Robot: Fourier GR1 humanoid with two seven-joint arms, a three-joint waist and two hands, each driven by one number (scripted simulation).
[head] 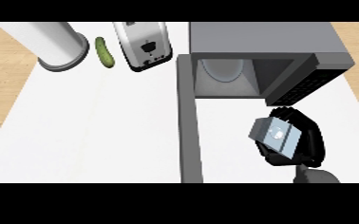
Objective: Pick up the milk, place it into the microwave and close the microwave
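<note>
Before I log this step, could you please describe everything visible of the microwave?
The microwave is a grey box at the counter's far right. Its door hangs wide open on the left, reaching toward the near edge. Inside, a pale round plate lies bare. A dark control panel sits right of the cavity.

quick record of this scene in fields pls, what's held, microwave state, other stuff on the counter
milk: carton in the right robot hand, in front of the microwave, not yet inside
right robot hand: curled round the milk
left robot hand: not in view
door: swung open, left of the opening
inside: round plate
counter: toaster, green cucumber, white cylinder at the far left
</note>
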